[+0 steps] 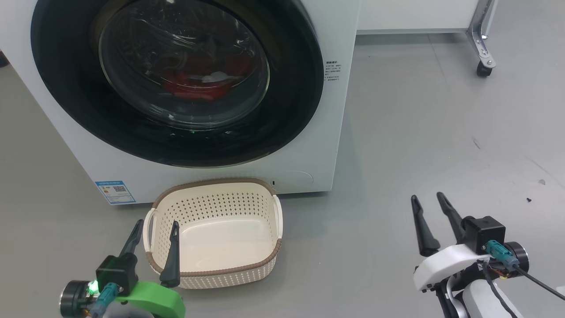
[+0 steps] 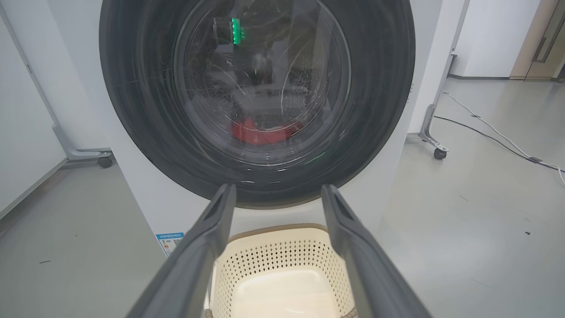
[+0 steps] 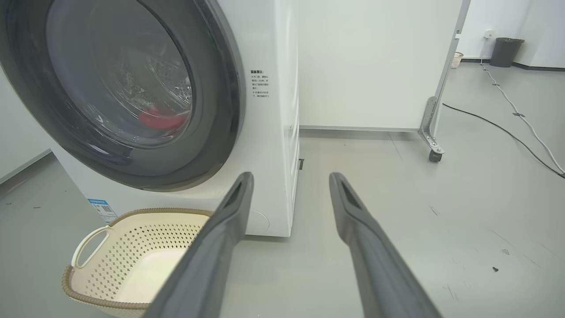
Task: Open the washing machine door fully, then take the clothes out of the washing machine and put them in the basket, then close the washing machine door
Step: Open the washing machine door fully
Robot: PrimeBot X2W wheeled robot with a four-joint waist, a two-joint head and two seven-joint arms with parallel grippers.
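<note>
washing machine door [image 1: 181, 75] shut, red clothes [image 1: 196, 86] inside | basket [image 1: 212, 182] empty on floor [image 1: 397, 132], just below door | left gripper [image 1: 157, 222], right gripper [image 1: 427, 196] wide open, holding nothing | risk: grip may slip off glossy rim; reaching arm may knock basket

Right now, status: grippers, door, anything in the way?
Left gripper and right gripper open, empty. Washing machine door shut, clothes inside. Basket empty, on floor below door.
</note>
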